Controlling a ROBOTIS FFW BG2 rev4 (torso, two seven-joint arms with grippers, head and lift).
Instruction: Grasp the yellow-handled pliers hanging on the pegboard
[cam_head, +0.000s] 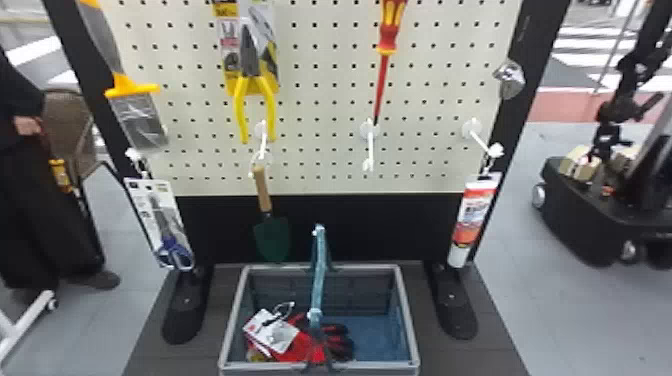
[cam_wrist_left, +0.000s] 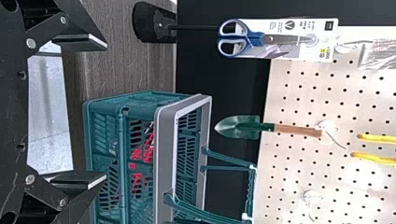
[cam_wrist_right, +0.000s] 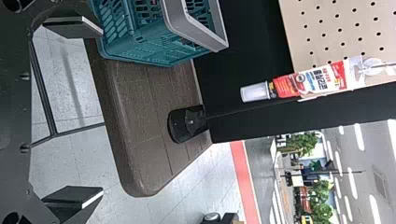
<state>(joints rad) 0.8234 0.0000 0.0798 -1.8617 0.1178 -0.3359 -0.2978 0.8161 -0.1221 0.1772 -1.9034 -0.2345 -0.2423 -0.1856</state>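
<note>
Hanging on the pegboard (cam_head: 325, 150), yellow-handled pliers (cam_head: 252, 75) sit well beyond my released left gripper (cam_wrist_left: 91, 112), above trowel (cam_head: 270, 230) and basket (cam_head: 233, 310); right gripper (cam_wrist_right: 88, 112) released too.

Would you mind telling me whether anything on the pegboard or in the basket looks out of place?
Nothing stands out. The pliers hang handles down on the pegboard, the trowel and screwdriver hang pointing down, and the gloves lie inside the basket.

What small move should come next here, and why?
Probably raise the left gripper toward the yellow-handled pliers: its jaws stand open, level with the basket, while the pliers hang higher on the pegboard, left of centre.
</note>
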